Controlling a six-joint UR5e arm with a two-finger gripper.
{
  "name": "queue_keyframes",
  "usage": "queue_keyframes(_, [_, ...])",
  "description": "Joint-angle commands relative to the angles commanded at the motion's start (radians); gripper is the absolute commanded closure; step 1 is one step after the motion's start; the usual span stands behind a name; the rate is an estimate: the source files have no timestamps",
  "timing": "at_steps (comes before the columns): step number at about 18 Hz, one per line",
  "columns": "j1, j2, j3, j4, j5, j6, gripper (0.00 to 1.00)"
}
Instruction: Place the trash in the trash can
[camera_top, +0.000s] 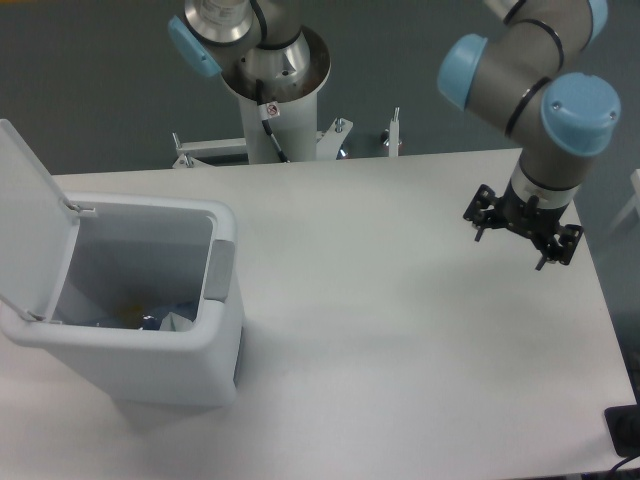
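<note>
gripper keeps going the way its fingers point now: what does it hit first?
Most likely the bare white table. The open gripper points down and slightly toward the camera near the right edge, with nothing under it. Its height above the surface is unclear from this single view.
</note>
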Motion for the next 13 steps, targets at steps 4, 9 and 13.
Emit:
queue_keyframes(4, [0.000, -0.011, 0.008, 0.014, -0.003, 0.029, 0.00])
queue_keyframes(9, [-0.009, -0.009, -0.006, 0.023, -0.008, 0.051, 0.00])
queue_keyframes(13, [-0.009, -0.009, -0.009, 0.032, -0.009, 0.046, 0.00])
